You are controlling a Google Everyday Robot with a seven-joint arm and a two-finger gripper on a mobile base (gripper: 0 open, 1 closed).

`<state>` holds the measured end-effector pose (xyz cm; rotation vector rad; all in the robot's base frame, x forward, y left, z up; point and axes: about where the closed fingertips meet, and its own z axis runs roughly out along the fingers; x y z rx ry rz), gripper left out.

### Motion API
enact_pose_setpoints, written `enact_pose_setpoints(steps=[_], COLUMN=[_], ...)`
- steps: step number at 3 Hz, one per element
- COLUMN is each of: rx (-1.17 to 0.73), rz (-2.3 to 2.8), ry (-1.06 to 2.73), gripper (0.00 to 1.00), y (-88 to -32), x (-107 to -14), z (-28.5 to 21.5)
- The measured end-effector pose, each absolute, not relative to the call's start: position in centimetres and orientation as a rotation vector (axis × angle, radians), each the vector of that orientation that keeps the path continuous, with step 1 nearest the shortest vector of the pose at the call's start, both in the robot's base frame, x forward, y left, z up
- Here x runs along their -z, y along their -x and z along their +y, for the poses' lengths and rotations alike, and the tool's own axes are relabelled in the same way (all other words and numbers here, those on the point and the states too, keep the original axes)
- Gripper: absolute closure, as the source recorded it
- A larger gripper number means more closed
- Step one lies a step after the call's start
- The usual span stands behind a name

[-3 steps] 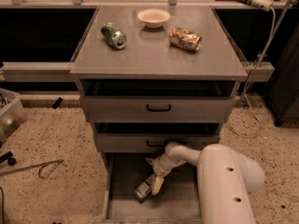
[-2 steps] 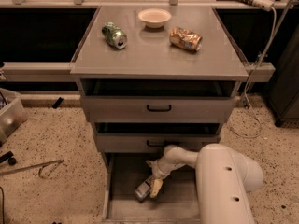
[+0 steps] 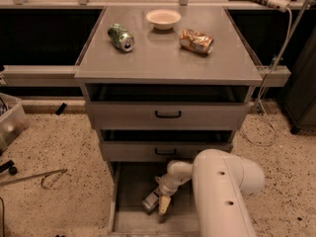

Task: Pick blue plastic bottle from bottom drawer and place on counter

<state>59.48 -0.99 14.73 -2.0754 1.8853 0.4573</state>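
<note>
The blue plastic bottle lies on its side on the floor of the open bottom drawer, low in the view. My gripper is down inside that drawer, right against the bottle's right side, with my white arm reaching in from the lower right. The arm hides the drawer's right half. The counter is the grey top of the cabinet, above the drawers.
On the counter lie a green soda can, a white bowl and a dented orange-gold can. Two upper drawers with black handles stand slightly open. A clear bin and a metal rod are on the floor at left.
My arm's wrist has shifted slightly left and lower in the drawer. The bottle stays in about the same place on the drawer floor.
</note>
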Motion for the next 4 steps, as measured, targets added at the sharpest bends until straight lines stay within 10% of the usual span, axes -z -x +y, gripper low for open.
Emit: enact_pose_setpoints(steps=[1,4], rx=[-0.464,-0.524], rz=[1.909,1.940], ry=[2.093,2.085], gripper=[0.00,0.64], y=[-58.9,-58.5], x=[-13.1,-12.4], z=[-0.9,-1.0])
